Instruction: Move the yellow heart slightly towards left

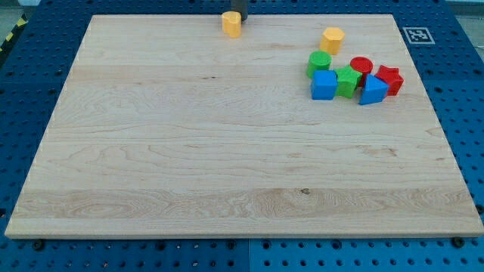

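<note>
The yellow heart point(232, 24) lies near the view's top edge of the wooden board point(227, 151), a little left of centre. My tip point(240, 18) shows as a short dark rod end at the view's top, right behind the heart's upper right side; it looks to touch the heart, but I cannot tell for sure. Only the rod's lowest part is in view.
A yellow hexagon point(332, 39) lies at the upper right. Below it is a tight cluster: green cylinder point(319, 63), red cylinder point(361, 66), red star point(390, 78), blue cube point(324, 85), green star point(348, 81), blue triangle point(372, 90). A marker tag point(417, 35) sits off the board's corner.
</note>
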`<state>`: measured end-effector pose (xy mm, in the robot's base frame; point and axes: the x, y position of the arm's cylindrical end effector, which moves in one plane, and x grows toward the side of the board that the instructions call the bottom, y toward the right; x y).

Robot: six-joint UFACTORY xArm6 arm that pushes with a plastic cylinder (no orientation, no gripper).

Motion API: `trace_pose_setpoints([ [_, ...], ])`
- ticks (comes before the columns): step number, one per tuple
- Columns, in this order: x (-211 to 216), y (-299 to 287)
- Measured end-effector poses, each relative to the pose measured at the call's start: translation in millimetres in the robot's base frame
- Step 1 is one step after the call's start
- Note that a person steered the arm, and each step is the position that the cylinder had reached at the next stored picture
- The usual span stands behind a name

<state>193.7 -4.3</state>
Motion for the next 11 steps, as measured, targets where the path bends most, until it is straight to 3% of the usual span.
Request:
trace_pose_setpoints([
  [2, -0.1, 43.3],
  [5, 27.3, 33.2],
  [11, 27.3, -40.3],
])
